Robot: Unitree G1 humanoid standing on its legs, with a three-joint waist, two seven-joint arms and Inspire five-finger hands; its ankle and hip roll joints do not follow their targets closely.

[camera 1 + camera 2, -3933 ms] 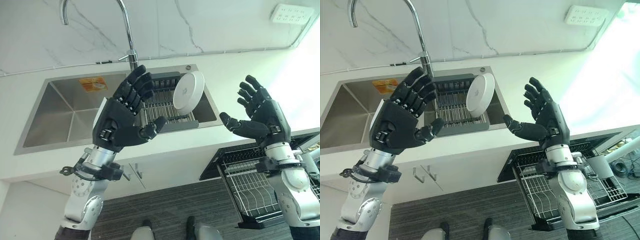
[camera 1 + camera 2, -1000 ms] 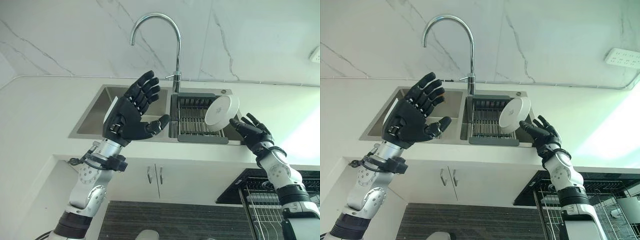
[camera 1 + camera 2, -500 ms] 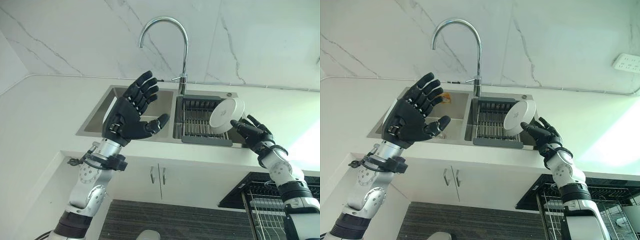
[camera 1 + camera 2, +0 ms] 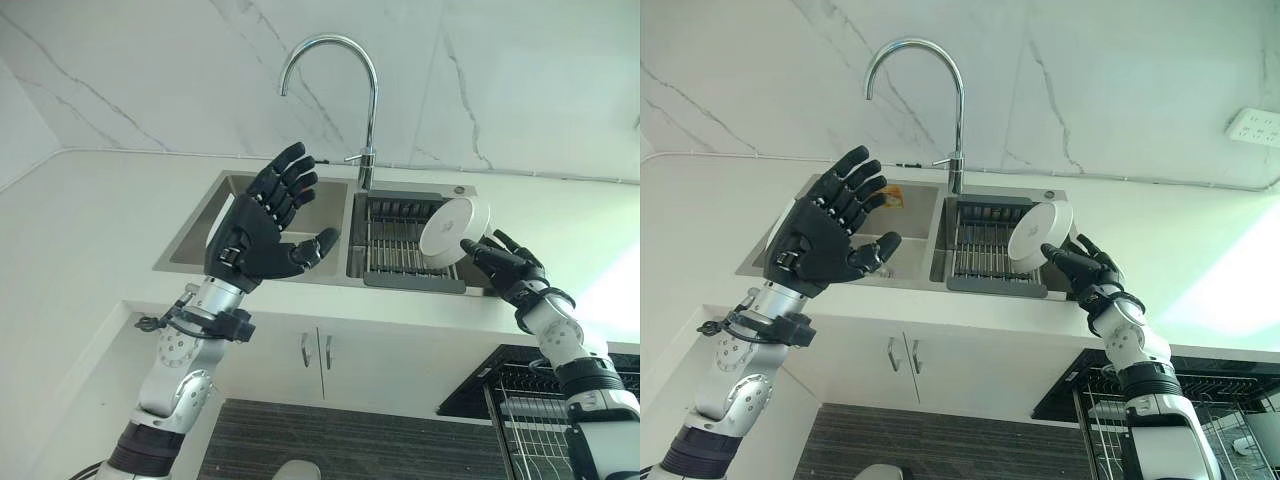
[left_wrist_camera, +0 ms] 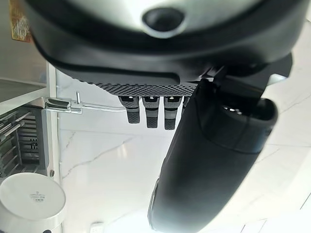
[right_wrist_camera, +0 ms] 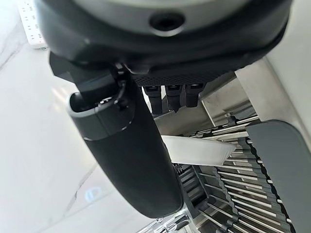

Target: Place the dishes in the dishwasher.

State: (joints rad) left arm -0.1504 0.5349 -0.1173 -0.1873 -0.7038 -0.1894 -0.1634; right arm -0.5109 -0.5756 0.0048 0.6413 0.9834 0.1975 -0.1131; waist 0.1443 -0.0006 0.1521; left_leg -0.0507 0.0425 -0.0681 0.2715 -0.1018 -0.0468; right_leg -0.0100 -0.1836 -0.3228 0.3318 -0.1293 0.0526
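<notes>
A white plate [image 4: 447, 229] stands on edge at the right end of a dark drying rack [image 4: 393, 240] in the right sink basin. My right hand [image 4: 506, 270] reaches up to the plate's lower right rim, fingers straight and spread, so it is open. In the right wrist view the plate's rim [image 6: 194, 149] lies between the thumb [image 6: 127, 150] and the fingers [image 6: 167, 94], with no grip on it. Over the left basin my left hand [image 4: 248, 236] is raised with its palm open and holds nothing. The left wrist view catches the plate [image 5: 31, 200] too.
A tall chrome faucet [image 4: 371, 95] arches over the steel sink [image 4: 196, 228]. White counter surrounds the sink, with a marble wall behind. Cabinet doors with handles [image 4: 314, 350] sit below. At the lower right the pulled-out dishwasher rack [image 4: 528, 420] shows its wire grid.
The camera has swung left and up over the sink. My right hand went from above the dishwasher to the plate's rim. In the last half second almost nothing moved.
</notes>
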